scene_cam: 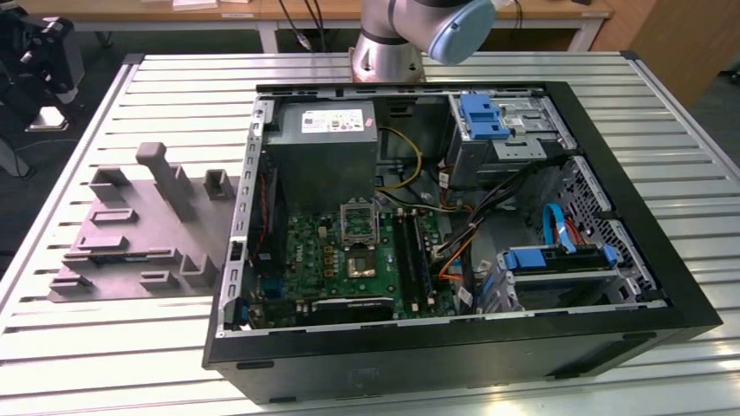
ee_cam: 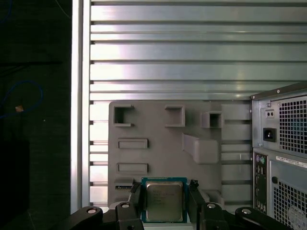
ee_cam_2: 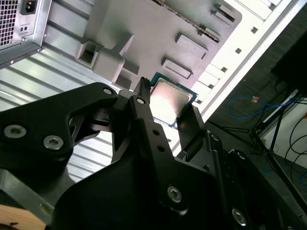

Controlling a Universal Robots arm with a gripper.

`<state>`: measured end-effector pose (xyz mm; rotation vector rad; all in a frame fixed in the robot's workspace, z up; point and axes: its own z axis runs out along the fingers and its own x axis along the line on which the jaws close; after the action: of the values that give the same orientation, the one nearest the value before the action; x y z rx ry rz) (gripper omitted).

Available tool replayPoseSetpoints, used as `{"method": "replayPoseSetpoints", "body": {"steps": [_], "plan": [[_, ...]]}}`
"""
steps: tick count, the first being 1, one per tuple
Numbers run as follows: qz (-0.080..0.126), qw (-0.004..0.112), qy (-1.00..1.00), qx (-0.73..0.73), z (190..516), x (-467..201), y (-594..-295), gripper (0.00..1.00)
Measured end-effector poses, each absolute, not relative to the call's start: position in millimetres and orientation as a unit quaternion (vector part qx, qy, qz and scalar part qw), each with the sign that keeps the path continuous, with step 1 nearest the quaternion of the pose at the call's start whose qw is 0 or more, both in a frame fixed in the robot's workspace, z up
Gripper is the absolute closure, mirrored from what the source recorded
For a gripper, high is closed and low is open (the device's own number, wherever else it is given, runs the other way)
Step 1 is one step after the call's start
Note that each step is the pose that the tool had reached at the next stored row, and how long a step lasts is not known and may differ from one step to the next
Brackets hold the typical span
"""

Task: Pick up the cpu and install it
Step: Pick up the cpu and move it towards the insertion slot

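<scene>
While my claw pinched the cpu squarely between its fingertips, the grey tray lay apart beyond it.

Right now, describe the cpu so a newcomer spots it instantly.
Find the grey moulded tray beside the computer case. In the first wrist view, the cpu is held in the black claw above it. It alone is a thin shiny metal square, green-edged; the tray's blocks are dull plastic.

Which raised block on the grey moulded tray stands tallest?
The narrow upright grey plastic slab beside the short hollow square block. It towers above every other low block on the grey moulded plastic tray.
</scene>
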<state>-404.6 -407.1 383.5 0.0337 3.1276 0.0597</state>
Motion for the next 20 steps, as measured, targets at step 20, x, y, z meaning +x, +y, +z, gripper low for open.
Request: {"method": "replayPoseSetpoints", "body": {"steps": [20], "plan": [[0.019, 0.007, 1.000, 0.011, 383.5, -401.4, -407.1, 0.53]]}}
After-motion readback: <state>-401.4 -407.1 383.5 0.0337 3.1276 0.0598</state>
